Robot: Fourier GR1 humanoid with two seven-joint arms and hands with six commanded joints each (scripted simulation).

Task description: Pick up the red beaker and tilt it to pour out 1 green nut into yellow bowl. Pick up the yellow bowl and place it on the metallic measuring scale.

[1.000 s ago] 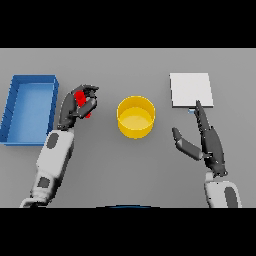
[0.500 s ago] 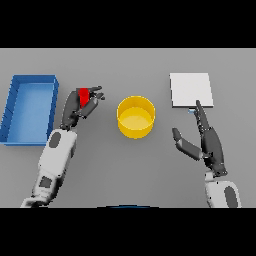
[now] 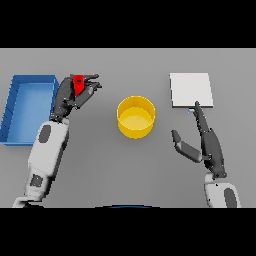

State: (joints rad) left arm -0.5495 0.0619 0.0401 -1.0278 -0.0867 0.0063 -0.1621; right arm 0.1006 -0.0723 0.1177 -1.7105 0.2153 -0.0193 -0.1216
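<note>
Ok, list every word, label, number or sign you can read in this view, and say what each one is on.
None: no readable text anywhere.
Red beaker, held in the left hand: no visible marking.
Yellow bowl: plain.
Metallic measuring scale: blank plate, no display digits visible.
Blue bin: no label.

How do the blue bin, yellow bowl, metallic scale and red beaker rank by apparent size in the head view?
1. blue bin
2. metallic scale and yellow bowl, too alike to rank
3. red beaker, mostly hidden by the left hand's fingers
</note>
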